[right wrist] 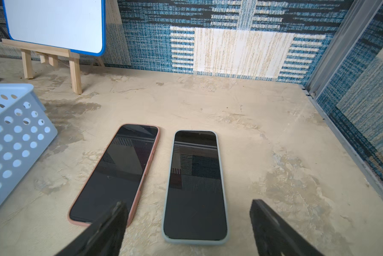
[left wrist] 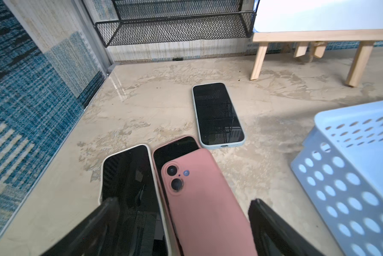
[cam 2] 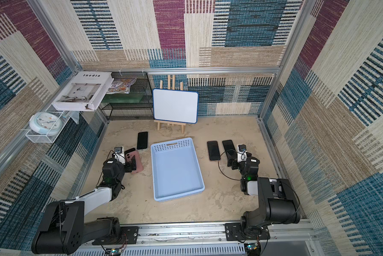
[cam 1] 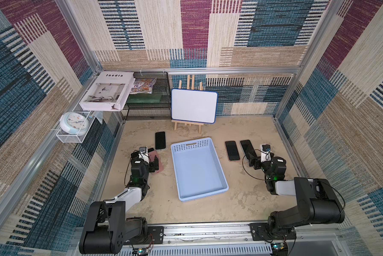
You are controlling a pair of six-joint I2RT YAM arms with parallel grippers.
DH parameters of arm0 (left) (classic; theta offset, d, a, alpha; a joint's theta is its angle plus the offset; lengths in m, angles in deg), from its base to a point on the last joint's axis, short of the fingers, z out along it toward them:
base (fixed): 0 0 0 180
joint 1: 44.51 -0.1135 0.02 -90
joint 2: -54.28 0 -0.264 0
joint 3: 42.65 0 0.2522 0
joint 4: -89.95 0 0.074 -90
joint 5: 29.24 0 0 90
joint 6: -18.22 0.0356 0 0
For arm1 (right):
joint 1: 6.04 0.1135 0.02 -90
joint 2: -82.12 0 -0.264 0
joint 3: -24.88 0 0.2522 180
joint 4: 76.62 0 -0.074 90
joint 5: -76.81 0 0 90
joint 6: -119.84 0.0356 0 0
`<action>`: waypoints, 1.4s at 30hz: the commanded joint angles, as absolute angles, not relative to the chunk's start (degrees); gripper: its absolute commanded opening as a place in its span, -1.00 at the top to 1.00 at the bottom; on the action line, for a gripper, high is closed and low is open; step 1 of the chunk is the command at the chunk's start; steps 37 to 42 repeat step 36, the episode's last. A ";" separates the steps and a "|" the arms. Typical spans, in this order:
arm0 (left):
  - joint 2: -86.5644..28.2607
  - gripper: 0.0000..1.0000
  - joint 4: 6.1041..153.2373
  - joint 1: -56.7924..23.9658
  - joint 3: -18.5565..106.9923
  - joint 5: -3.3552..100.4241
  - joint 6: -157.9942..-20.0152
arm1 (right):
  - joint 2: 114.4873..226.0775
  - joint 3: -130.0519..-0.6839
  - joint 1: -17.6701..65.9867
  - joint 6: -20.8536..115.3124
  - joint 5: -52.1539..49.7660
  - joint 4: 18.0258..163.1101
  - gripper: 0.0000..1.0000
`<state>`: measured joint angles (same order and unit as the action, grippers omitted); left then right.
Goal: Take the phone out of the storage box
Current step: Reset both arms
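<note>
Showing the storage box (cam 1: 191, 144) at the centre of the table (cam 1: 243, 199); left gripper (left wrist: 184, 206), jaws spread, over the face-down pink phone (left wrist: 208, 199) lying outside it toward the left edge; right gripper (right wrist: 188, 206), jaws spread, over a pale-cased phone (right wrist: 196, 186) toward the right edge

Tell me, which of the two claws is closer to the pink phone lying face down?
Left. The left gripper is right over the pink phone, jaws open. The right gripper is on the other side of the storage box, over a pale-cased phone.

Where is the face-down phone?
In a top view the face-down pink-cased phone lies left of the pale blue perforated plastic storage box, overlapping another phone.
</note>
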<state>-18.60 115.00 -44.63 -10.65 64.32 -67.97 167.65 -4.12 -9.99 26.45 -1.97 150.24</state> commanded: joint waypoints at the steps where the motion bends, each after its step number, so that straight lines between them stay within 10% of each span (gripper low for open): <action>1: -21.13 -0.96 122.92 -44.78 -11.67 60.22 -69.47 | 168.09 -3.33 -9.95 26.88 -2.73 157.40 -0.82; 42: -33.33 -0.99 119.60 -45.11 -3.74 62.43 -71.34 | 168.60 -4.61 -9.87 28.53 -6.60 155.62 -1.00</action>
